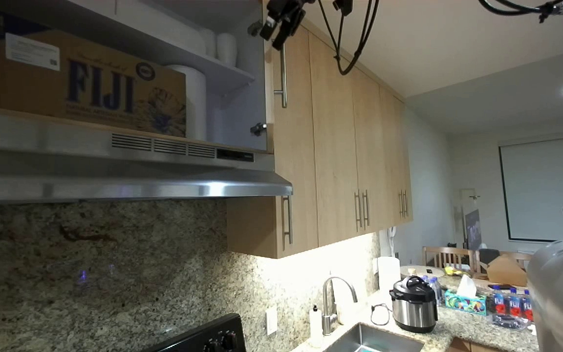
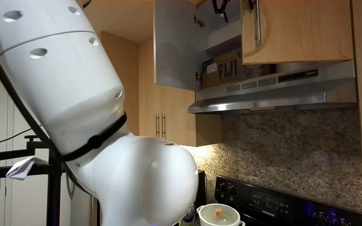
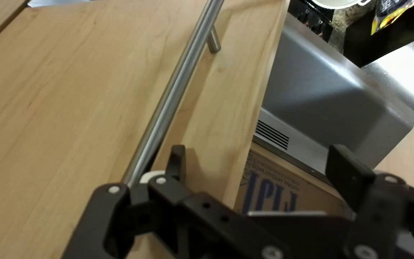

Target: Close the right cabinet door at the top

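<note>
Box [image 1: 78, 90] in cabinet [image 1: 243, 110], hood [image 2: 272, 89] underneath, stove [image 2: 289, 201] below

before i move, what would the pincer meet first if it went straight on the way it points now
Probably the right cabinet door, near its free edge: in the wrist view that edge shows within the open pincer, close to the silver handle. Depth is unclear, so it might slide past.
</note>
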`<control>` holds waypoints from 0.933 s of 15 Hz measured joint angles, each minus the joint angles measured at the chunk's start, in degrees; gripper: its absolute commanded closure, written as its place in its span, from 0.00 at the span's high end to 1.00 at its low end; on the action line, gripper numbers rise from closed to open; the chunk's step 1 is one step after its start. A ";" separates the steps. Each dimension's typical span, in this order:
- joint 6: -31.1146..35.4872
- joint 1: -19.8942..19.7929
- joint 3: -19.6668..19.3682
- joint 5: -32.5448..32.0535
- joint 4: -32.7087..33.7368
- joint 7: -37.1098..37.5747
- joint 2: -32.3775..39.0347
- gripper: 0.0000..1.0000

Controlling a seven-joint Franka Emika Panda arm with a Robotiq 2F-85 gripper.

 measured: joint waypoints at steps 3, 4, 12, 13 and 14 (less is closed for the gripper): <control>0.28 0.27 0.80 0.00 1.25 -0.09 0.99 1.00; 0.60 0.64 0.90 0.00 1.61 -0.29 1.18 1.00; 18.04 1.49 -1.03 0.00 0.19 -3.49 -4.75 1.00; 20.99 1.49 -1.64 0.00 -0.96 -3.47 -5.96 1.00; 24.27 1.48 -2.17 0.00 -2.36 -3.32 -7.06 1.00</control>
